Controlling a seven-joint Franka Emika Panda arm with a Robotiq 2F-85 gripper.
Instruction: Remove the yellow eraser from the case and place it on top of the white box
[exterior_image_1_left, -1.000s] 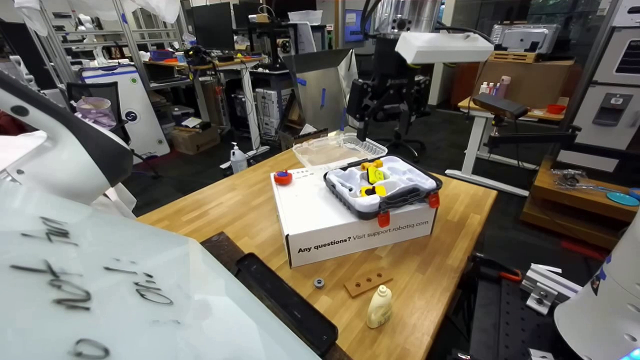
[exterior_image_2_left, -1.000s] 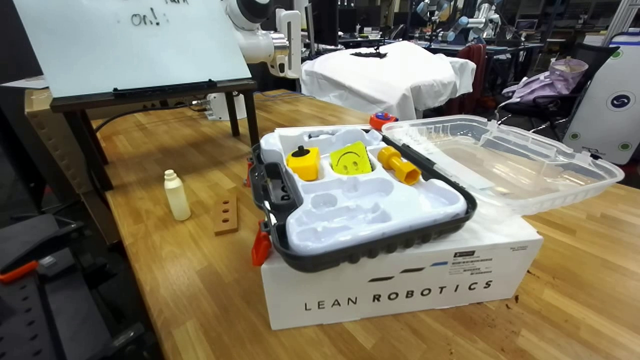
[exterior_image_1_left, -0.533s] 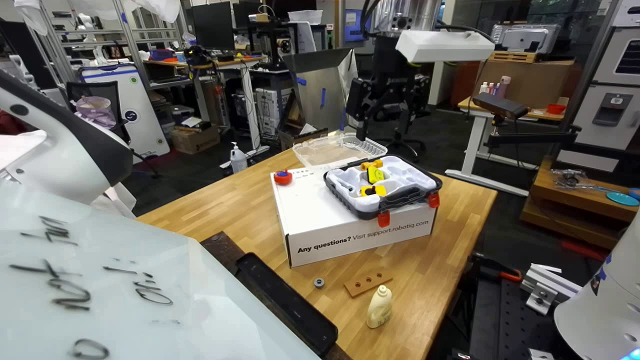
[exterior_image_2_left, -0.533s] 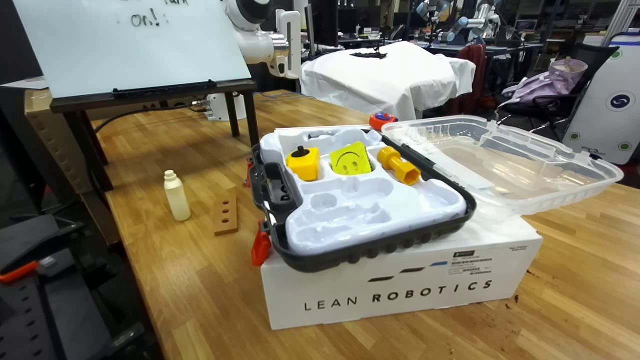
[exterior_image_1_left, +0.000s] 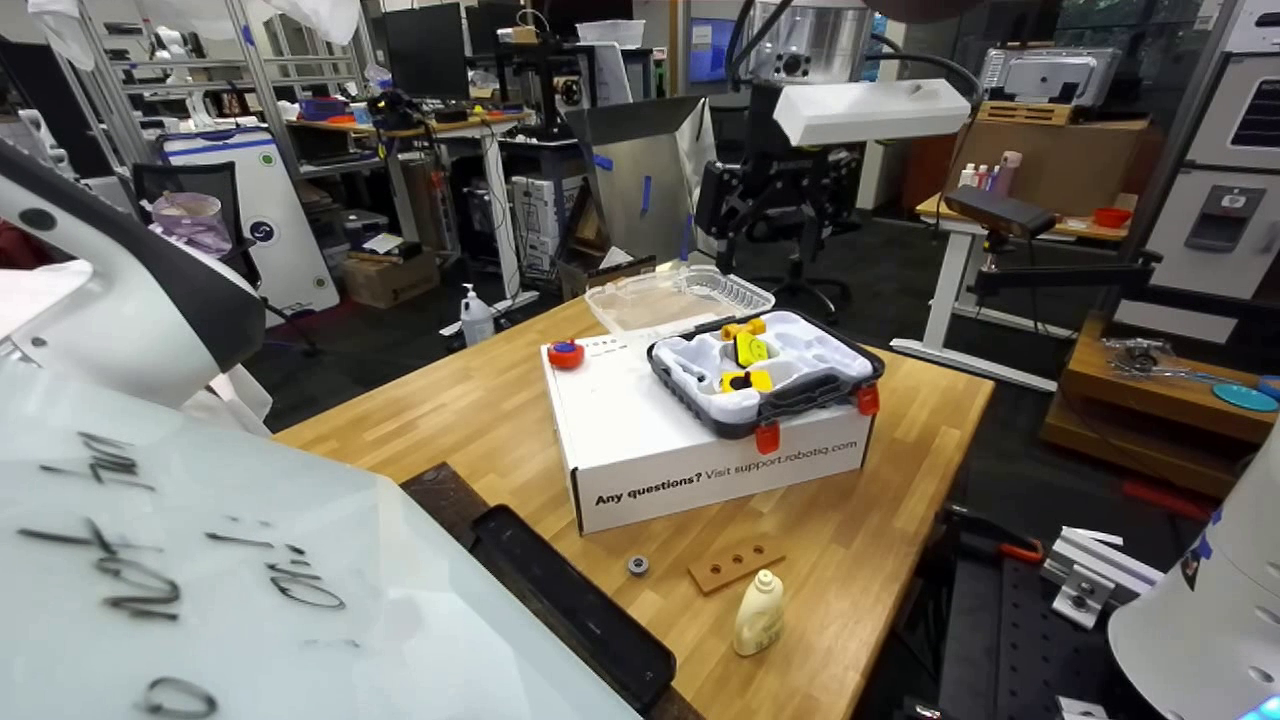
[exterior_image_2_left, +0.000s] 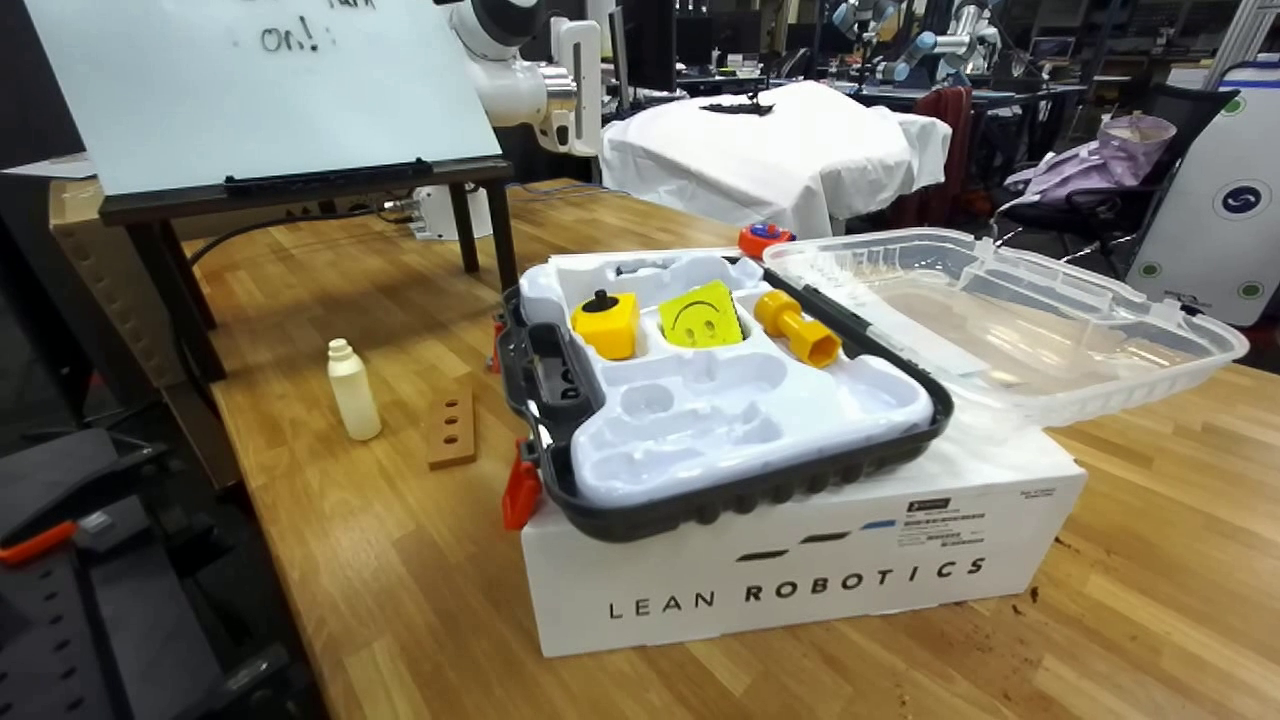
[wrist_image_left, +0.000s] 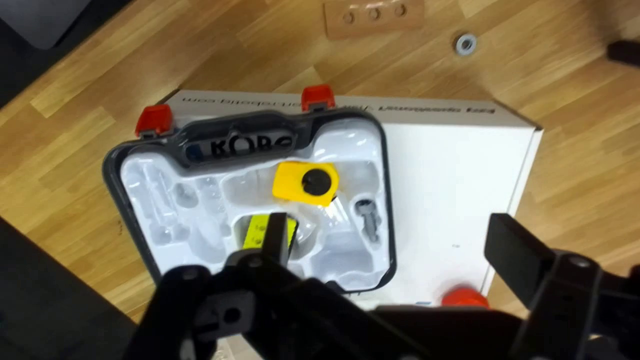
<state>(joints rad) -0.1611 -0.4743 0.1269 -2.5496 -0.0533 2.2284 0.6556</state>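
The yellow eraser, a bright yellow block with a smiley face, lies in a hollow of the open case, seen in both exterior views (exterior_image_1_left: 750, 350) (exterior_image_2_left: 703, 318). In the wrist view the eraser (wrist_image_left: 256, 231) is partly hidden behind one finger. The case (exterior_image_1_left: 805, 345) (exterior_image_2_left: 640, 470) (wrist_image_left: 345, 250) has a dark rim and a pale moulded insert, and rests on the white box (exterior_image_1_left: 620, 410) (exterior_image_2_left: 800, 600) (wrist_image_left: 440, 185). My gripper (exterior_image_1_left: 765, 250) is open and empty, above the case. In the wrist view the gripper (wrist_image_left: 390, 235) has one finger over the eraser, the other over bare box top.
An orange-yellow block with a black knob (exterior_image_2_left: 606, 330) and an orange-yellow bolt-shaped piece (exterior_image_2_left: 798, 330) flank the eraser. The clear lid (exterior_image_2_left: 1000, 310) lies open behind the case. A red tape measure (exterior_image_1_left: 566, 354), a cream bottle (exterior_image_1_left: 760, 615), a holed wooden strip (exterior_image_1_left: 735, 570) and a whiteboard (exterior_image_1_left: 300, 560) stand around.
In an exterior view the gripper has shifted and tilted slightly; its white-topped part has moved a little left and down. The eraser, case and box have not moved.
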